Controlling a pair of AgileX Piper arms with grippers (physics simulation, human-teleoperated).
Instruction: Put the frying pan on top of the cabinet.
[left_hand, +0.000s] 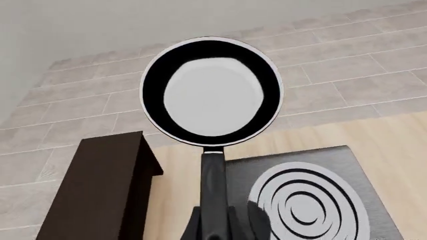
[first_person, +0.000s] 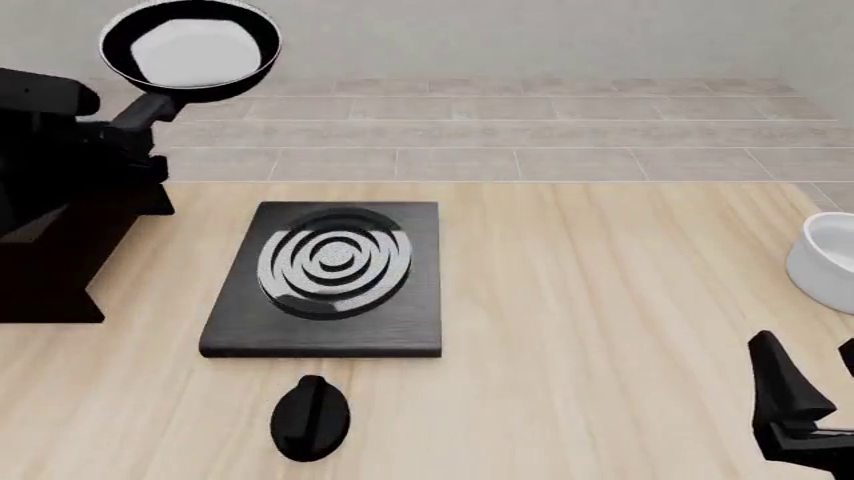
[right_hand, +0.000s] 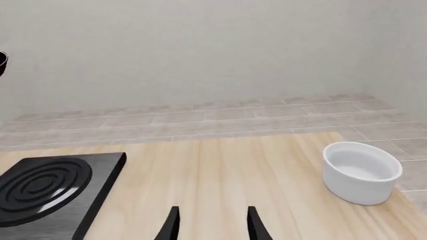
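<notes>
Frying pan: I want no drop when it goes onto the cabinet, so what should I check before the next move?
1. Left claw shut on the handle: ok.
2. Frying pan lifted off the table: ok.
3. Pan directly above the cabinet top: cannot tell.
4. Pan level: cannot tell.
5. Right claw open, holding nothing, away from the cabinet: ok.
6. White bowl outside the path: ok.

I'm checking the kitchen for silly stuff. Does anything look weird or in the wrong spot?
Only the frying pan stands out: the left gripper holds it by the handle, high in the air above the cabinet, not resting on anything. The ringed slab and white bowl sit flat and look undamaged.
</notes>
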